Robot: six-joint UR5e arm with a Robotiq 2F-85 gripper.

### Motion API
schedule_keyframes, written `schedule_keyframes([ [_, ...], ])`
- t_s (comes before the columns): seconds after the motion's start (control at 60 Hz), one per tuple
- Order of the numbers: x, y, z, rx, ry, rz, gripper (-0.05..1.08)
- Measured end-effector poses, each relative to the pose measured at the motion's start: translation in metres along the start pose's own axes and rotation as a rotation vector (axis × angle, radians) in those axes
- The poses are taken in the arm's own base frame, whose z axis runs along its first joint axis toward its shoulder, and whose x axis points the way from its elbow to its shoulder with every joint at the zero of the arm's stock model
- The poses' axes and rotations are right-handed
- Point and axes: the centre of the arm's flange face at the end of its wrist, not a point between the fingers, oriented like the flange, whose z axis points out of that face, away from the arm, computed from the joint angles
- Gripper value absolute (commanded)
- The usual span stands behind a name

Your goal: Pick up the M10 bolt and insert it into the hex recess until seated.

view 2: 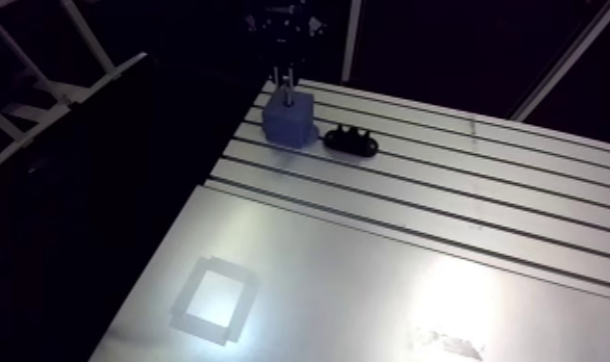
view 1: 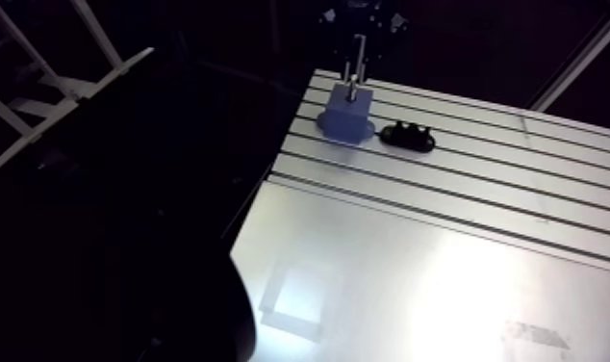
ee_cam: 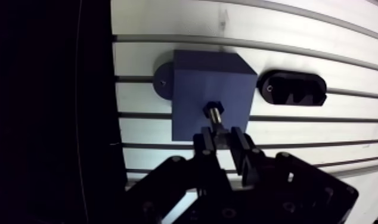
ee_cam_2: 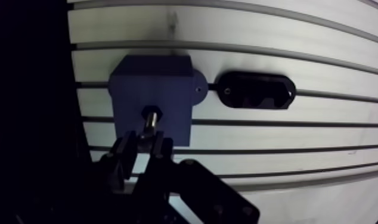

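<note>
While pincer (ee_cam: 222, 137) grips bolt (ee_cam: 214, 113), axis stands vertical, head down at block (ee_cam: 191, 77).

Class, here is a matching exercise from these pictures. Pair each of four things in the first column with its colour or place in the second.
Things:
1. bolt
2. block
3. holder
4. table

Descriptions:
A. black, oval, beside the block
B. silver, slotted
C. held between the fingers
D. blue, under the bolt

Pairs: 1-C, 2-D, 3-A, 4-B
</note>
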Motion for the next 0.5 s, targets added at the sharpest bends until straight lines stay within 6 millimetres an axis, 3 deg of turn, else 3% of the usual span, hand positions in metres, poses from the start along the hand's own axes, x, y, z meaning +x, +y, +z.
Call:
schedule_keyframes([
  [0.5,0.0023,-0.0003,0.0038,-0.001,-0.004,-0.001,0.74],
])
